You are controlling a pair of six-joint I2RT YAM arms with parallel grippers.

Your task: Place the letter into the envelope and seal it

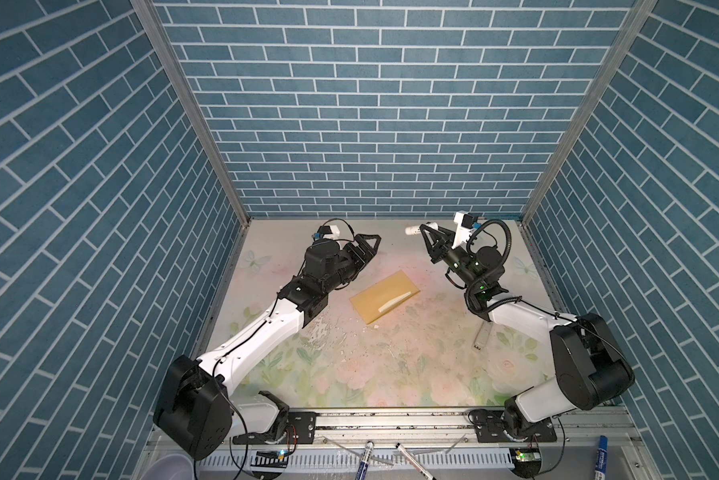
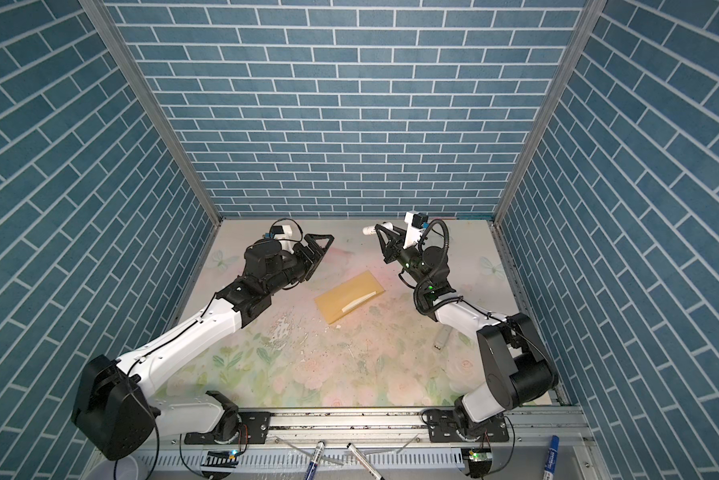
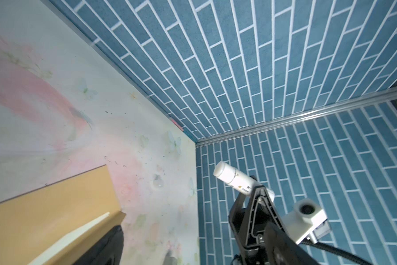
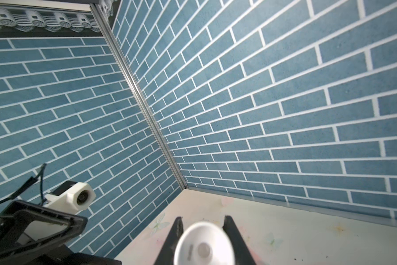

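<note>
Marker pens (image 1: pixel 364 457) lie loose below the counter's (image 1: pixel 391 374) 6 o'clock edge, betw. the two arm bases. Mid-counter, a touch toward 12, the envelope (image 1: pixel 380 293) lies flat on the floral print, long axis running approx. 8 to 2 o'clock, w/ neither arm touching it. The letter (image 1: pixel 395 304) sits inside it, and only a thin cream strip shows along the side facing 4 o'clock, also seen in the left wrist view. Whether the flap is stuck down can't be told.

Left claw (image 1: pixel 373 249) hangs over the counter at approx. 10 o'clock from the envelope, well apart from it — jaws spread wide, nothing betw. them. Right claw (image 1: pixel 429 227), at approx. 1 o'clock near the back wall, is clamped on a white tube (image 1: pixel 415 229), held clear of the counter; the tube's round end pokes out toward 9 o'clock. A small grey-white object (image 1: pixel 480 336) lies on the counter at 4 o'clock, just beside the right forearm.
</note>
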